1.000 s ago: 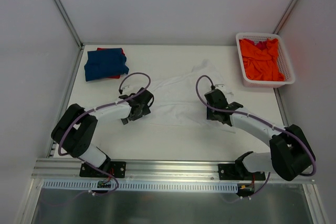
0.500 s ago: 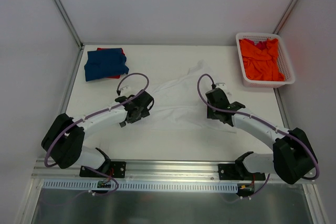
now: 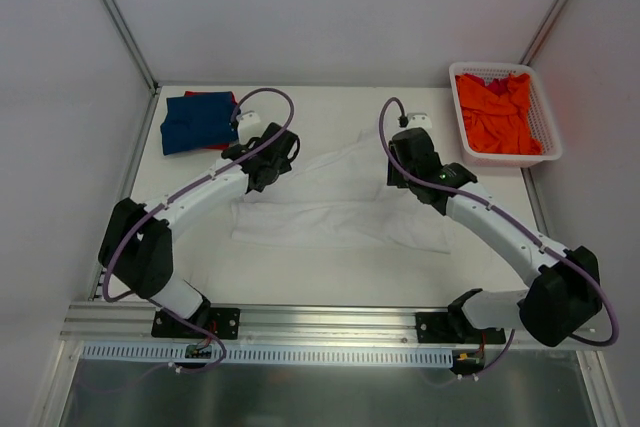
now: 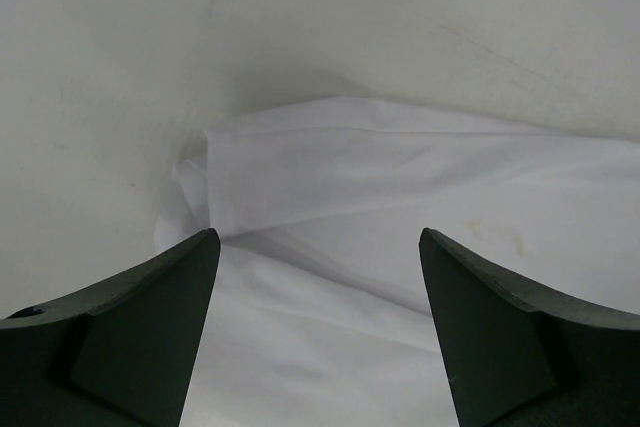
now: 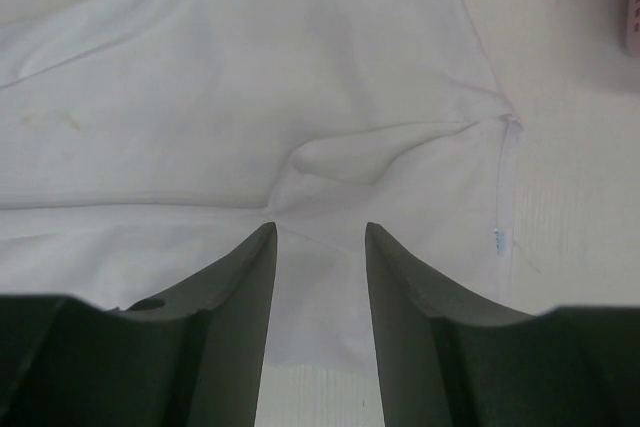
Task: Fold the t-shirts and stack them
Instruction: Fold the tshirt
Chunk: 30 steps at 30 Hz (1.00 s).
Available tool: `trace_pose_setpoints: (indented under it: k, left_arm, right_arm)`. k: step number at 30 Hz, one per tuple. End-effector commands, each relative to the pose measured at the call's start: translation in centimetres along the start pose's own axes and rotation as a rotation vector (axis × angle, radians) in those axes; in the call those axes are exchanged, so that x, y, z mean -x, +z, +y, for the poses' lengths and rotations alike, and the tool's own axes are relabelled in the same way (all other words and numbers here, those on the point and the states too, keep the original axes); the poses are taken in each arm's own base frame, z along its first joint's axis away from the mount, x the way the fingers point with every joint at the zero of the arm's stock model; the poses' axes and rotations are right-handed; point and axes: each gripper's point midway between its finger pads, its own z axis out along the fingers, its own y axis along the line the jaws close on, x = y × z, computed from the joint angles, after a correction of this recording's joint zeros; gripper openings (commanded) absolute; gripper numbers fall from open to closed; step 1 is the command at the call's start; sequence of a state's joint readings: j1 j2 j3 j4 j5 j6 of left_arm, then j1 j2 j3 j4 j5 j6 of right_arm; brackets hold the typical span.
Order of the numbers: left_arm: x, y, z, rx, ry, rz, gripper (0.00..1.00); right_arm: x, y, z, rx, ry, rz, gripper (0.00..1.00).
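Folding stands part done: dark blue t-shirt (image 3: 200,122) stacked on red t-shirt (image 3: 225,97) at 10 o'clock, white t-shirt (image 3: 340,212) half-folded at centre under left tool (image 4: 318,247), wide and empty, and right tool (image 5: 320,232), narrow, nothing visibly gripped; orange t-shirt (image 3: 497,112) waits in basket (image 3: 548,135) at 2 o'clock.

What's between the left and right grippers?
The white t-shirt, lying spread on the table, spans the gap between left gripper and right gripper; the top view shows it.
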<state>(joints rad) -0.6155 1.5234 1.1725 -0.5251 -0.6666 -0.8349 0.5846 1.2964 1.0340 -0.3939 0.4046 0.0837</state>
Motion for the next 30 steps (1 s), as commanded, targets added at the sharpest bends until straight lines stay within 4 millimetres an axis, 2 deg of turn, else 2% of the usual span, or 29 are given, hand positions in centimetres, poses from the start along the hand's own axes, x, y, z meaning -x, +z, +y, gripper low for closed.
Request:
trace_pose_setpoints:
  k: [1,5,9,14,24,30]
  left_arm:
    - [-0.3,3.0,1.5,0.057,0.037,0.012,0.80]
    - [-1.4,4.6,3.5,0.111,0.019,0.036,0.79]
    - [-1.8,5.2,5.3,0.154,-0.004,0.033,0.76]
    - [-2.3,6.1,6.9,0.190,-0.016,0.029,0.68]
    - [-2.0,7.2,7.2,0.203,-0.021,-0.015,0.57]
    - [-1.9,8.0,6.8,0.195,-0.010,-0.028,0.54]
  right_arm:
    - [1.3,-0.4,-0.1,-0.017,-0.046,-0.007,0.44]
    - [1.6,-0.4,-0.3,-0.019,-0.050,-0.008,0.44]
    - [1.0,0.1,-0.3,-0.013,-0.058,0.015,0.44]
    - [0.4,0.3,-0.2,0.001,-0.054,0.033,0.44]
    - [-0.7,0.2,-0.1,0.027,-0.038,0.044,0.44]
    - [-0.8,0.0,0.0,0.038,-0.025,0.041,0.44]
